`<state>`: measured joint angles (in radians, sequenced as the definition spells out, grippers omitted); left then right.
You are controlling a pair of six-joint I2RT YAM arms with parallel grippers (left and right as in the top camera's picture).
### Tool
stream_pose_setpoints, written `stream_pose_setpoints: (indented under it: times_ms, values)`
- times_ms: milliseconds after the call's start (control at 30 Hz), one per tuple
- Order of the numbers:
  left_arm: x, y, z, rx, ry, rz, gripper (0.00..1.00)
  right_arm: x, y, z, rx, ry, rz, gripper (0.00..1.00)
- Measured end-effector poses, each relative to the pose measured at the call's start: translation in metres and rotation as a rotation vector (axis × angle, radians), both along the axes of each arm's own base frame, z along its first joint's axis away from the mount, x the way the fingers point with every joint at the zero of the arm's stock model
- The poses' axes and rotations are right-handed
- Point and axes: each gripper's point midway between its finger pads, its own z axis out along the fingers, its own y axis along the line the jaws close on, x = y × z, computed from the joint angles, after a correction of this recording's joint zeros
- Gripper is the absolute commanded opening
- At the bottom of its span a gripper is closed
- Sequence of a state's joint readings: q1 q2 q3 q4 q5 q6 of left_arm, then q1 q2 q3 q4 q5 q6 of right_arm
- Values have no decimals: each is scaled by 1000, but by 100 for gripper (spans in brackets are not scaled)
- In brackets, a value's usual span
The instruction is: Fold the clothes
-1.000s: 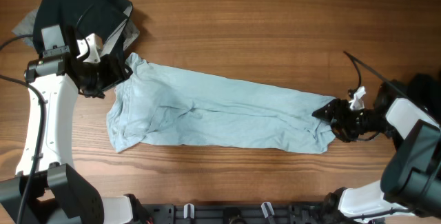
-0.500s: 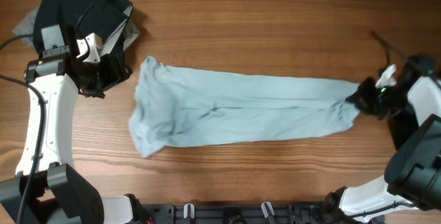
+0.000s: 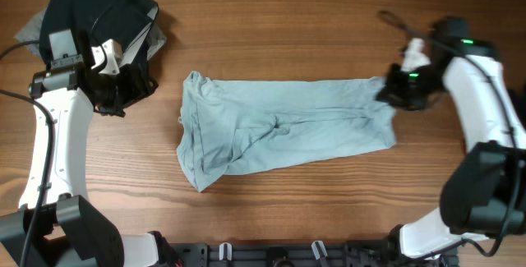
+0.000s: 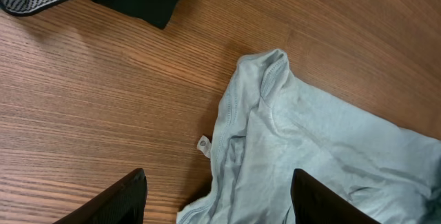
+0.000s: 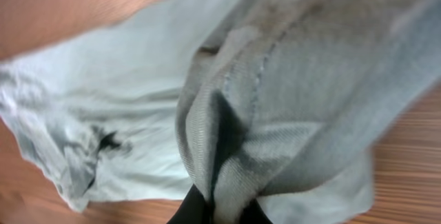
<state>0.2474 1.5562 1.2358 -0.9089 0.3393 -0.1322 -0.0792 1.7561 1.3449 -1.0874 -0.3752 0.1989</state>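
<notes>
The pale blue T-shirt (image 3: 279, 131) lies stretched across the middle of the table, bunched and wrinkled. My right gripper (image 3: 393, 93) is shut on its right end, and in the right wrist view the fabric (image 5: 275, 100) is pinched between the fingertips at the bottom edge. My left gripper (image 3: 136, 86) stands open to the left of the shirt, touching nothing. Its wrist view shows the shirt's left end (image 4: 289, 134) lying between and beyond the two fingers (image 4: 117, 200), with a small tag (image 4: 204, 144) on it. The black and grey clothes (image 3: 99, 12) sit piled at the far left.
Bare wooden tabletop (image 3: 288, 29) surrounds the shirt on all sides. A black cable (image 3: 399, 22) loops above the right arm. The heap of dark garments lies directly behind the left arm. A black rail (image 3: 271, 255) runs along the table's near edge.
My right gripper closed on the shirt's right end, dragged it rightward, then swung up and back left. The shirt's left end has shifted right, away from my left gripper, which stayed put.
</notes>
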Motion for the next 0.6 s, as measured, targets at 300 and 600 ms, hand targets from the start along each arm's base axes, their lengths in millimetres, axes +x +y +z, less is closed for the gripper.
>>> stream_pose_setpoints:
  times_ms: [300, 600]
  values:
    - [0, 0, 0, 0, 0, 0, 66, -11, 94, -19, -81, 19, 181, 4]
    - [0, 0, 0, 0, 0, 0, 69, -19, 144, -36, -20, 44, 254, 55]
